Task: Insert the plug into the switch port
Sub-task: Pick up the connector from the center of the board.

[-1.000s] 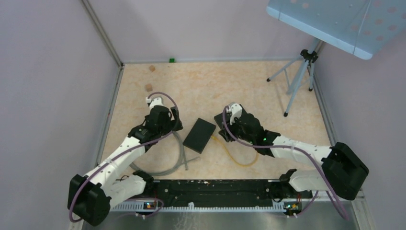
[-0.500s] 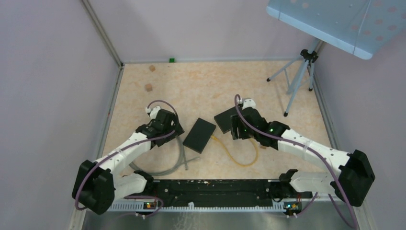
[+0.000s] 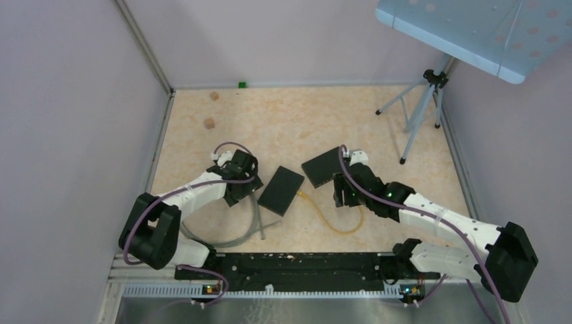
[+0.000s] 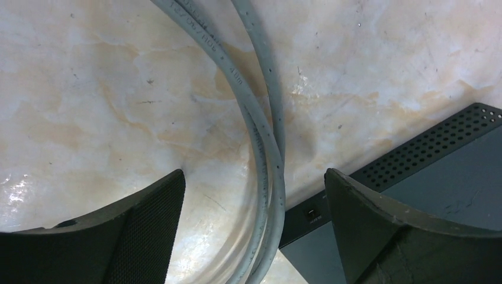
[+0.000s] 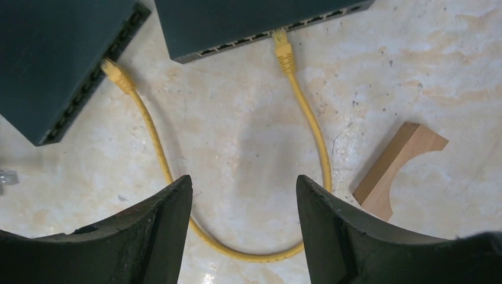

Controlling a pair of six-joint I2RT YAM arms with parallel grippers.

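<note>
Two black switches lie mid-table, one (image 3: 281,191) on the left and one (image 3: 322,167) further back. A yellow cable (image 5: 151,133) loops between them. One yellow plug (image 5: 283,50) sits in a port of the back switch (image 5: 248,21). The other plug (image 5: 118,74) sits in a port of the left switch (image 5: 53,59). My right gripper (image 3: 342,196) (image 5: 244,189) hangs open over the yellow loop, holding nothing. My left gripper (image 3: 244,187) (image 4: 254,183) is open above a doubled grey cable (image 4: 260,148), beside the left switch's corner (image 4: 438,177).
A curved wooden block (image 5: 399,168) lies right of the yellow loop. The grey cable (image 3: 243,237) trails toward the near edge, and a clear plug (image 5: 6,176) shows at the right wrist view's left edge. A tripod (image 3: 418,115) stands back right. Small wooden pieces (image 3: 210,123) lie back left.
My right gripper opened and drew back from the back switch toward the near side, uncovering it. My left arm moved down, over the grey cable.
</note>
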